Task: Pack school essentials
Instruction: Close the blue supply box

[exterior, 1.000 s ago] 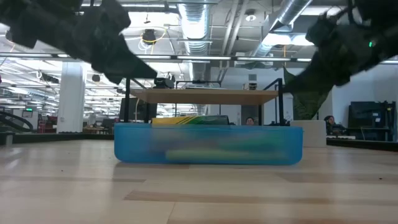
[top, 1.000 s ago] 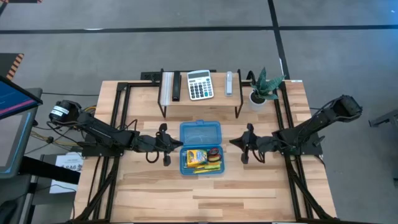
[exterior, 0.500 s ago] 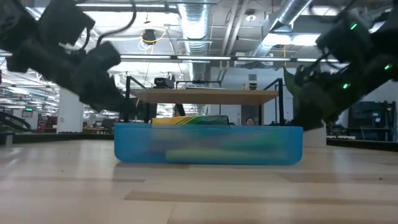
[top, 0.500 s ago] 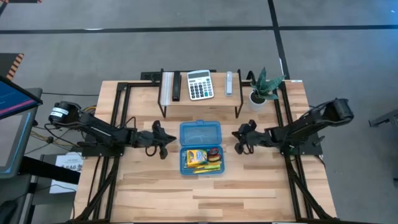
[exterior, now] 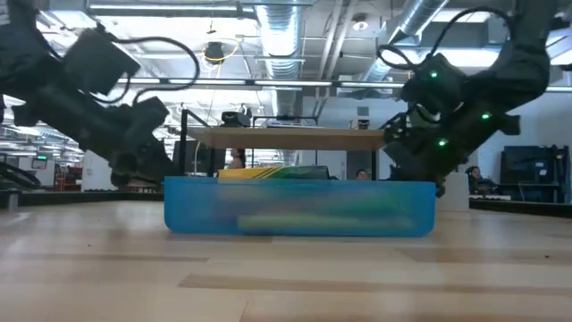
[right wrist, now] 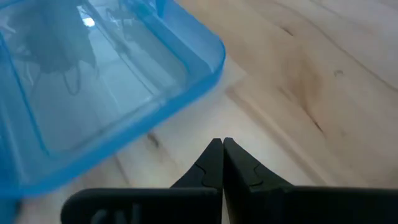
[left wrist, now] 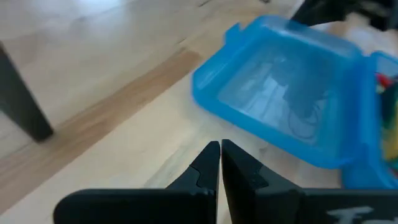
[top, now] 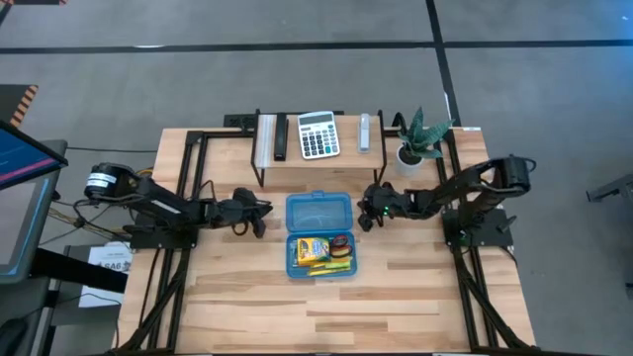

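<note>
Open lid (top: 318, 211) lies at frame centre between both empty, closed grippers: left gripper (top: 259, 211) left of it, right gripper (top: 368, 211) right, the right one nearer. Its long axis runs left-right across the surface (top: 415, 297), hinged to the packed case (top: 321, 255) just below.

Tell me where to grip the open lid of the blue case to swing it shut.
Grip the lid at its free far edge, nearest the shelf, coming from above. It lies flat and open, hinged to the filled tray, so that edge gives most leverage. A judgement only.
</note>
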